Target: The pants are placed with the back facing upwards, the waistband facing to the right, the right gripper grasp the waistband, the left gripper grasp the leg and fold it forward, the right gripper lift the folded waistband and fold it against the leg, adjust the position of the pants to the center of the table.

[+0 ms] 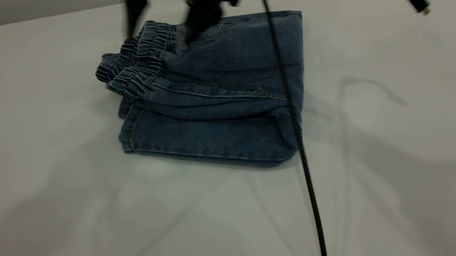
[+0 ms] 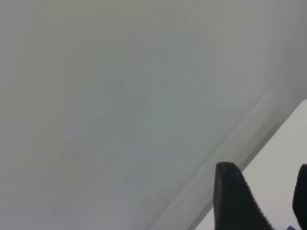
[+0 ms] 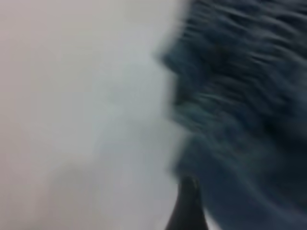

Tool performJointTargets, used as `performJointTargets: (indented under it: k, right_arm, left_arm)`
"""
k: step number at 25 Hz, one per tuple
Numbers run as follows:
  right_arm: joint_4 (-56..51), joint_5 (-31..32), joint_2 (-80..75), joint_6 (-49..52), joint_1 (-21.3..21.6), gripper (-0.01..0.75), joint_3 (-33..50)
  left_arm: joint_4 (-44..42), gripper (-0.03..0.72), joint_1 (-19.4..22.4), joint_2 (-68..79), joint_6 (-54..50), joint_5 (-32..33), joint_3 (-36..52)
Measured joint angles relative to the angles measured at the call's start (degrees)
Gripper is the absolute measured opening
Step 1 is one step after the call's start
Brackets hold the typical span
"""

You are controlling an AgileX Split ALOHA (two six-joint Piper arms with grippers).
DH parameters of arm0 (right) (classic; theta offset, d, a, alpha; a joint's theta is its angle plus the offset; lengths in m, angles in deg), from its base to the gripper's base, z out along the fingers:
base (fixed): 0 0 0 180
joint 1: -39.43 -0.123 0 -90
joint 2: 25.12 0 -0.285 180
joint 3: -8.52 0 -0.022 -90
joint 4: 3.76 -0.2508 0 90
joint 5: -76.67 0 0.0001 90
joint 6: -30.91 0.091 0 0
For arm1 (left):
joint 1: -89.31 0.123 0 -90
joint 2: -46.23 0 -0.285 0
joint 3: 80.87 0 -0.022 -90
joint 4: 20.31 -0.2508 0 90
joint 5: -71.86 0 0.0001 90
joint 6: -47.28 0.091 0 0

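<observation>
The pants [image 1: 228,85] lie folded into a compact blue denim bundle on the white table [image 1: 47,185], toward the far side. The ruffled waistband [image 1: 141,65] rests on top at the bundle's left, over the leg [image 1: 195,142], whose stitched hem shows at the left edge. My right gripper [image 1: 165,18] hovers blurred just above the waistband, open, one finger on each side, holding nothing. In the right wrist view one fingertip [image 3: 189,206] shows beside the gathered denim [image 3: 240,96]. My left gripper [image 2: 268,201] is part open, raised high and facing the wall, away from the pants.
A black cable [image 1: 297,137] hangs across the right part of the bundle and down toward the near edge. A second cable with a plug [image 1: 418,0] dangles at the far right. The table's far edge [image 1: 30,19] runs close behind the pants.
</observation>
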Motion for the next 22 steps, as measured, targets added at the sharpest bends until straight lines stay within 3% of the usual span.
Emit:
performJointTargets:
  k: [3,9,15,22]
  right_arm:
    - [11.8,3.4,-1.0,11.1,0.0,0.496,-3.5]
    - [22.3,5.0,-5.0,24.7,0.0,0.496,-10.5]
    - [20.2,11.2,-9.0,26.6,0.0,0.496,-16.0]
    - [15.2,7.4,-10.8,31.0,0.0,0.496,-16.8]
  left_arm:
    - [0.0,0.307,0.0,-0.7,0.0,0.0,0.0]
    - [0.1,0.307,0.0,-1.5,0.0,0.1,0.0]
    - [0.2,0.307,0.0,-1.5,0.0,0.1,0.0]
    - [0.2,0.307,0.0,-1.5,0.1,0.2,0.0]
